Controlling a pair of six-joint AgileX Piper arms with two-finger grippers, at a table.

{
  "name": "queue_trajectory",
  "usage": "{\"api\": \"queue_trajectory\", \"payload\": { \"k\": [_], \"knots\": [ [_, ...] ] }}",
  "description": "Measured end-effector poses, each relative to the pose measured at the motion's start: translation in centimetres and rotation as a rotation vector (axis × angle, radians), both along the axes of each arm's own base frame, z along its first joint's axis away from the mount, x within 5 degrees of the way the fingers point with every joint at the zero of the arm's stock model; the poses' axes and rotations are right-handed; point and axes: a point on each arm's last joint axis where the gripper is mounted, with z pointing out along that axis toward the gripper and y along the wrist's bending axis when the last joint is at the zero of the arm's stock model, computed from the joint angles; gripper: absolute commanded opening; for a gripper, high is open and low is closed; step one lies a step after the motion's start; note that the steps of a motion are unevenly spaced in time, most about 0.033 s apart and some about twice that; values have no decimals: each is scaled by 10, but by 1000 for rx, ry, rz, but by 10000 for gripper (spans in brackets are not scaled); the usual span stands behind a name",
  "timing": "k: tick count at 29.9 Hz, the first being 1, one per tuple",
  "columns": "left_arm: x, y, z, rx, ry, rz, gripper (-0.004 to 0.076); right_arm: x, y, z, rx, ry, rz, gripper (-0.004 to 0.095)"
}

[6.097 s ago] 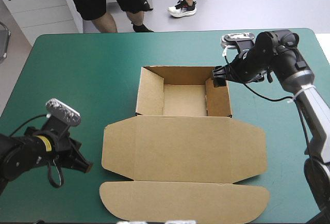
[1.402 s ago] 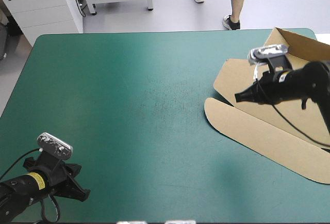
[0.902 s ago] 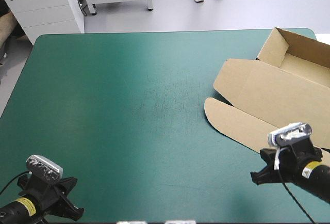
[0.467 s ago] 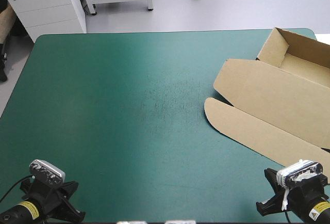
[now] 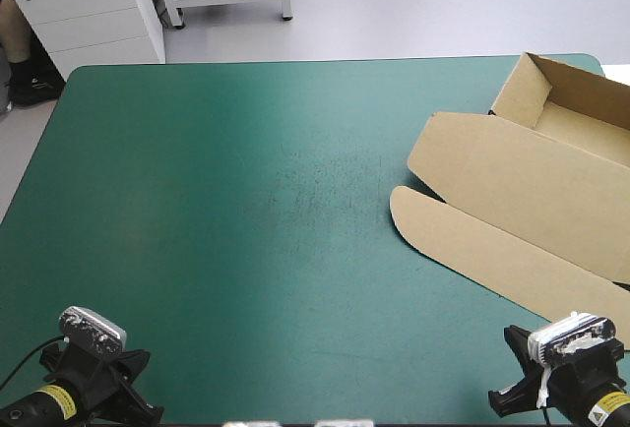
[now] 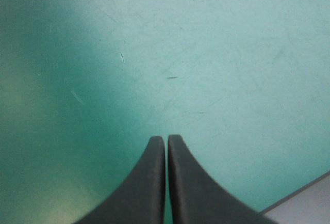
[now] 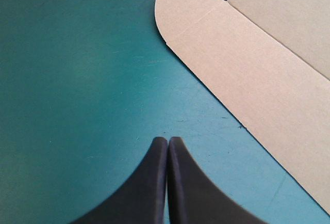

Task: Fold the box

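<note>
The brown box [image 5: 512, 176] lies turned at the table's right edge, running off the side of the high view. Its open tray [image 5: 566, 102] with raised walls is at the far right, the lid flat, and the rounded front flap [image 5: 463, 240] points toward the table's middle. My right gripper [image 5: 497, 405] sits low at the near right corner, shut and empty. In the right wrist view its tips [image 7: 168, 140] meet over bare cover, with the flap [image 7: 247, 74] ahead and to one side. My left gripper [image 5: 150, 413] is at the near left corner, shut [image 6: 166, 139] on nothing.
The teal-green cover [image 5: 246, 201] stretches bare across the left and middle of the table. In the left wrist view the table's edge [image 6: 309, 203] runs close beside my left fingers.
The box went from the table's middle to its right edge, turned. My right gripper left the tray wall and drew back to the near right corner; the left drew nearer too. Both now rest.
</note>
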Motion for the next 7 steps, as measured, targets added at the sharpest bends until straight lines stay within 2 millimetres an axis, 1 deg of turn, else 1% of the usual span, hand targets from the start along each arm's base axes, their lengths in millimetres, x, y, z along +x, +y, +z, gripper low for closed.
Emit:
{"api": "queue_trajectory", "payload": {
  "k": [7],
  "knots": [
    [-1, 0, -1, 5, 13, -1, -8, 0, 0, 0, 1, -3, -1, -15]
  ]
}}
